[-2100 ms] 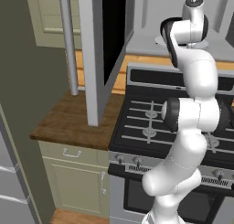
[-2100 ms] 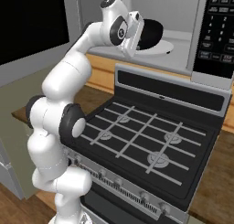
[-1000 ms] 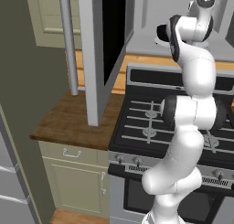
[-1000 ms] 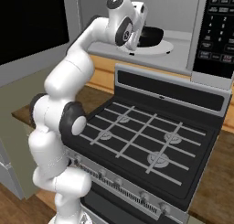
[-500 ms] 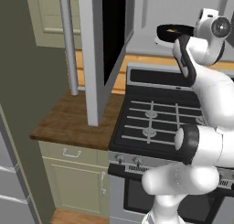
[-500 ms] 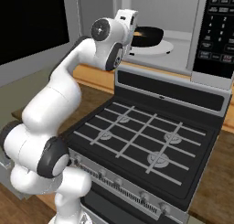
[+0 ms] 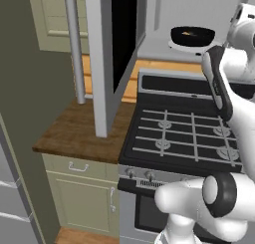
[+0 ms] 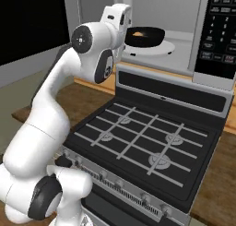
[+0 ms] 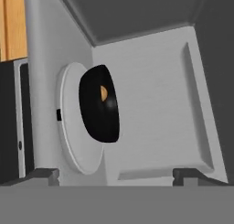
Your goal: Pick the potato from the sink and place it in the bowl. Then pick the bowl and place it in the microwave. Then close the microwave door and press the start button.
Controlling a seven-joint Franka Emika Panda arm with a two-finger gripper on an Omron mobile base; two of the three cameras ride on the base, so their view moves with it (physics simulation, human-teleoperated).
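Gripper: the gripper [image 9: 116, 173] stands wide apart with nothing between its tips, outside the mouth of the microwave [image 9: 151, 109] and looking straight in.
Door: at far left of the left base view, the microwave door [image 7: 102, 59] stands swung fully out over the wooden tabletop [image 7: 82, 131], its long bar handle [image 7: 73, 44] on the outer edge, its black window facing the oven opening.
Bowl: further right, the bowl [image 7: 192, 35] sits on the white turntable [image 8: 154, 47] inside the cavity, apart from the gripper.
Potato: the potato [image 8: 137, 34] lies in the bowl, an orange spot near its middle.
Stove: the black gas stove [image 8: 147, 142] lies below the microwave, nothing on its grates.
Step, as I judge it: loading looks done; closing the door comes next.
Key relation: the door lies off to the arm's left, well apart from the gripper, which faces the cavity. Its long axis is vertical, as is the handle's, so the push should land on the panel's free edge.
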